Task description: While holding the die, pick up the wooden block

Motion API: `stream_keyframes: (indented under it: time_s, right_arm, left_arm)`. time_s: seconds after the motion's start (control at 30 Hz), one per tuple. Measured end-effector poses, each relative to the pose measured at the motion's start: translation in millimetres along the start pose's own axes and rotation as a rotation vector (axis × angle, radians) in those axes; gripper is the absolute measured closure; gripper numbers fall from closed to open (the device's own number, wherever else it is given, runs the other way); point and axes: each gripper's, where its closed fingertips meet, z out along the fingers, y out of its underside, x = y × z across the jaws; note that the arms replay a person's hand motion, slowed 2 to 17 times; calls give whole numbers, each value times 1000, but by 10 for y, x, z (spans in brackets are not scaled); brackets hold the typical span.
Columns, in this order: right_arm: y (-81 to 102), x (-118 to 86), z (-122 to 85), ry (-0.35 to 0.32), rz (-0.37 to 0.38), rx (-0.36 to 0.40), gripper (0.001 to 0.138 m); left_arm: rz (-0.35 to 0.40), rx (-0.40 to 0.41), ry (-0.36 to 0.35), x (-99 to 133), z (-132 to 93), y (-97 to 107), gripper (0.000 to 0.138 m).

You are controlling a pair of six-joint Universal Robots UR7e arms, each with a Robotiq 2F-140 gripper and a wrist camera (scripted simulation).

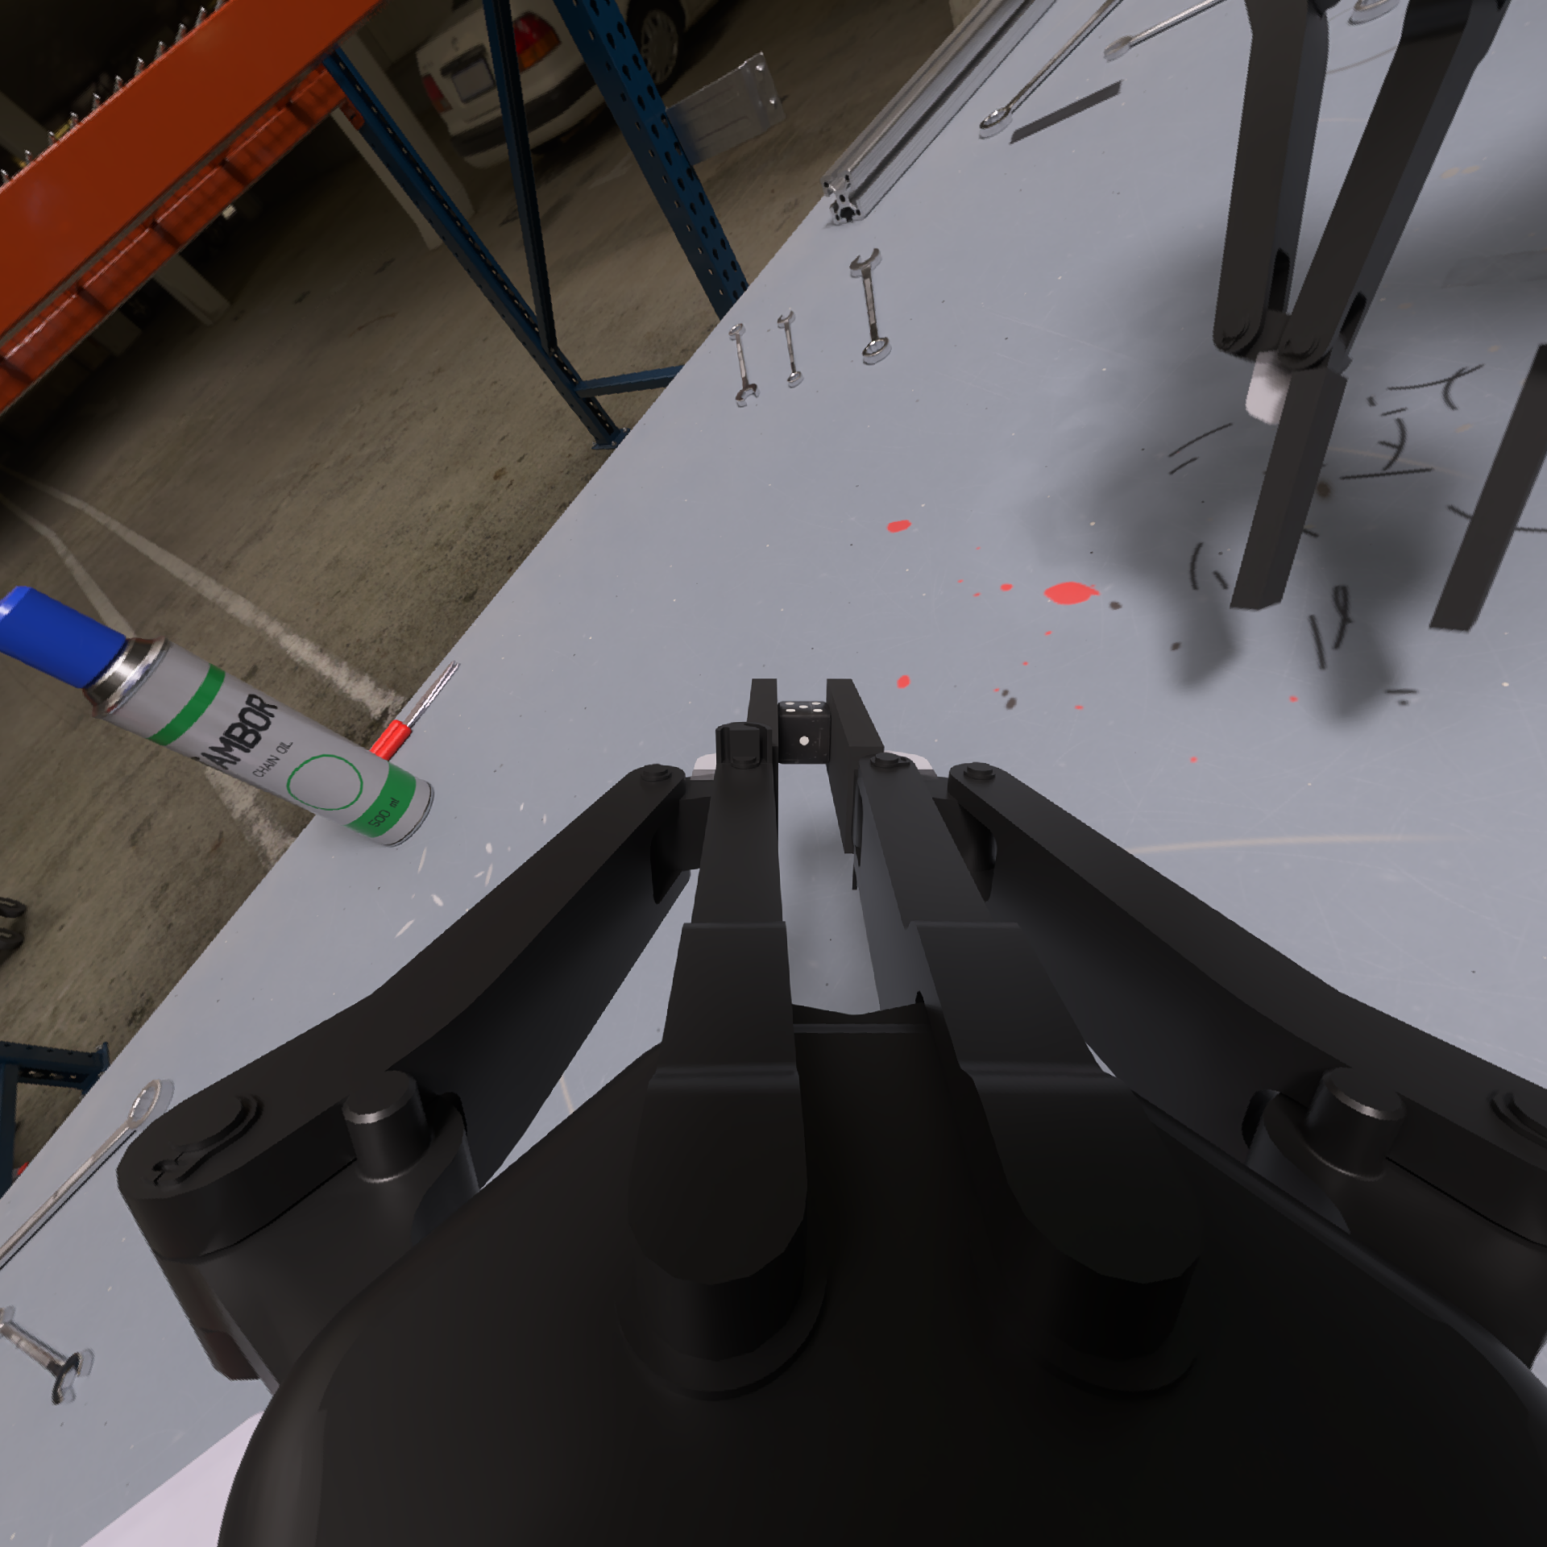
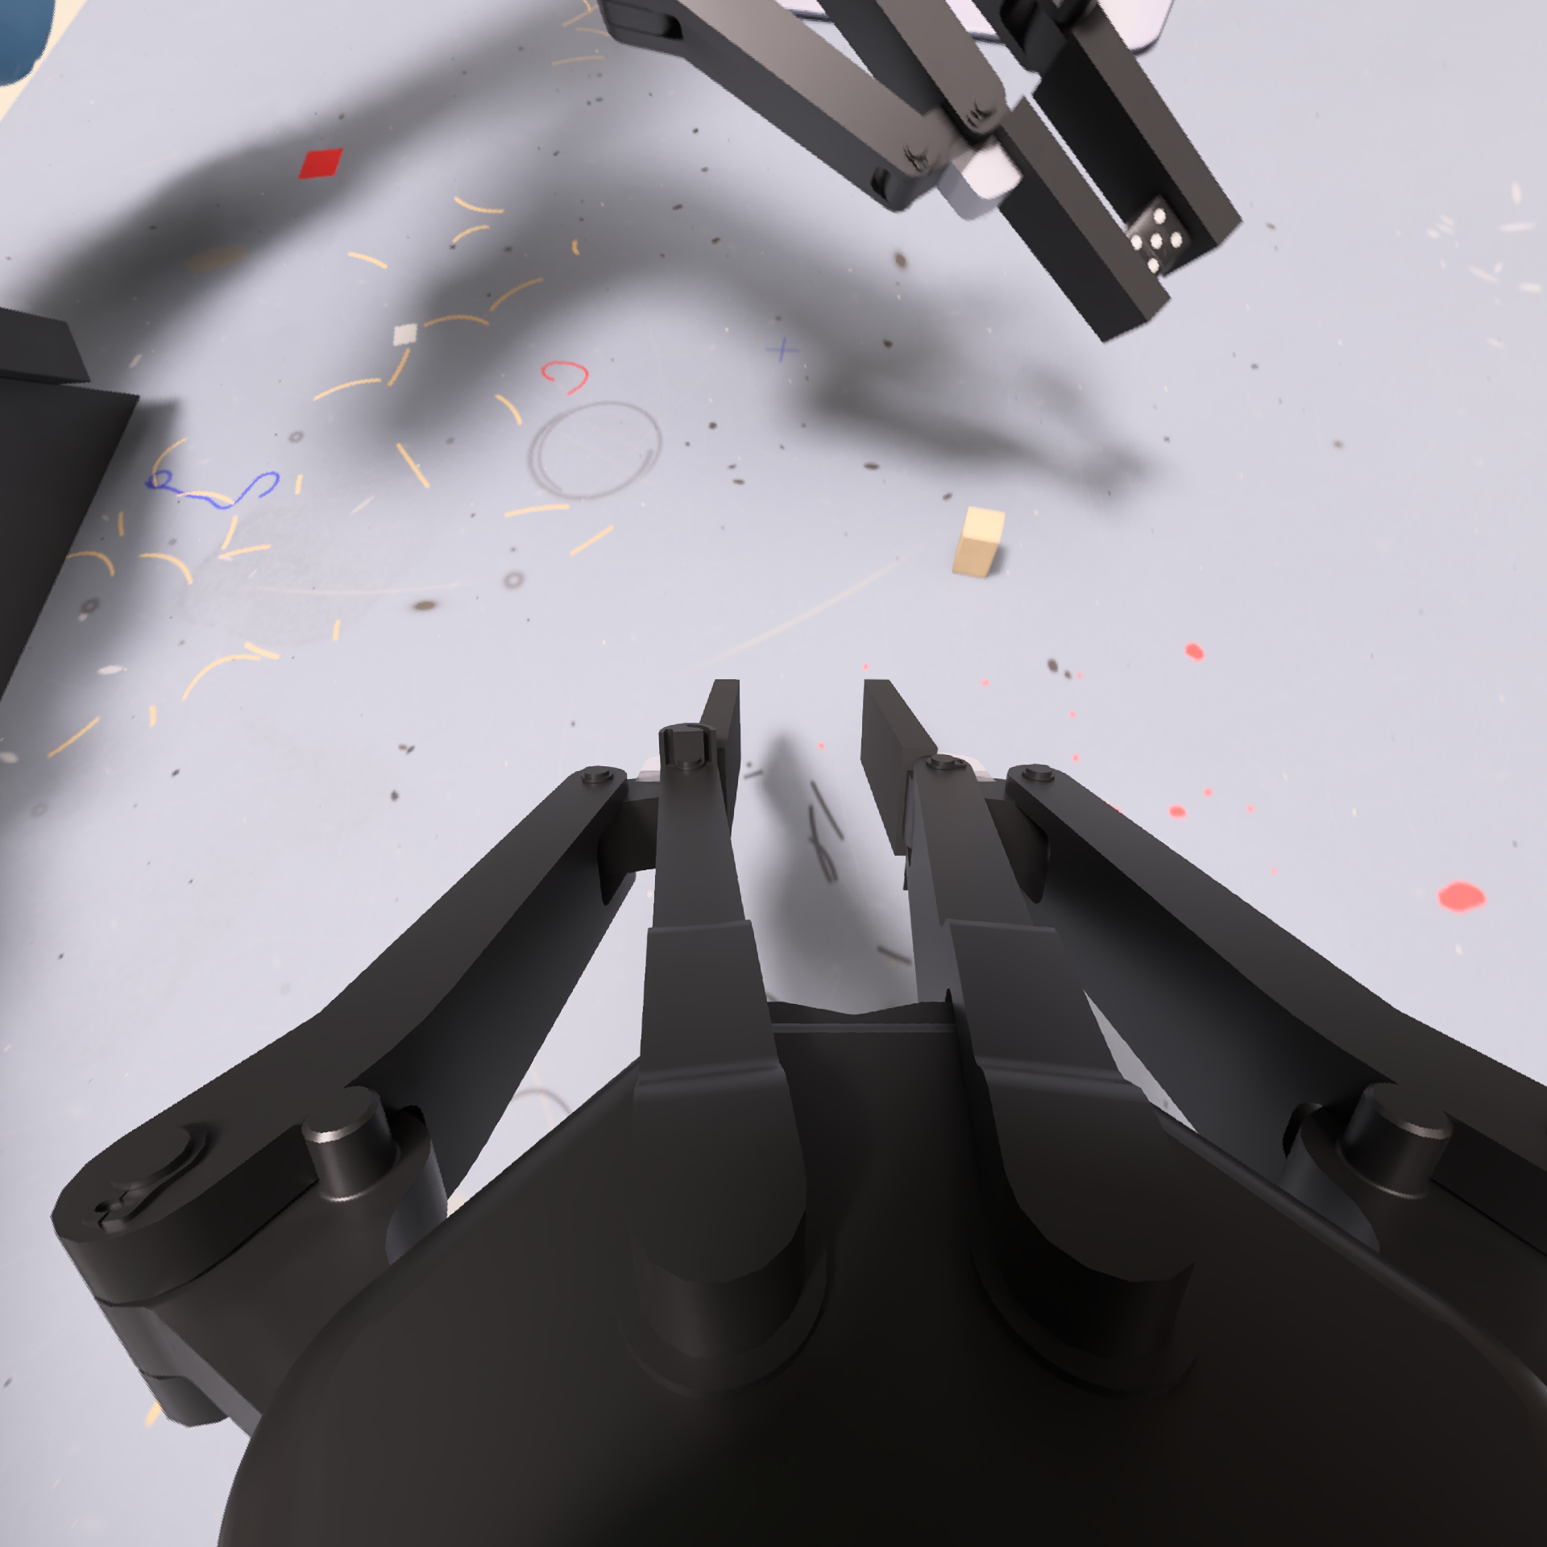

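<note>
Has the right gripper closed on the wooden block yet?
No, the right gripper is open and empty, with the wooden block standing on the table ahead of it.

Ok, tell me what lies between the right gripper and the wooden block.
Only bare grey table with faint scratches and specks, per the right wrist view; no object sits between the open right gripper and the wooden block.

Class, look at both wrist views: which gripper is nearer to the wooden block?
Right. The right gripper hangs open, the wooden block just ahead on the table. The left gripper, shut on the die, is farther beyond.
</note>
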Motion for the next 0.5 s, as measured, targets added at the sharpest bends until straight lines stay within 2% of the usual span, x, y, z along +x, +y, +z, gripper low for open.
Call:
stream_keyframes:
  time_s: [0.3,0.5]
  right_arm:
    - [-304,47,319,53,-71,0,94]
    - [-474,151,418,98,-102,8,93]
  left_arm:
    - [-23,5,-32,-110,-73,26,123]
    - [-48,12,-43,-175,-131,41,123]
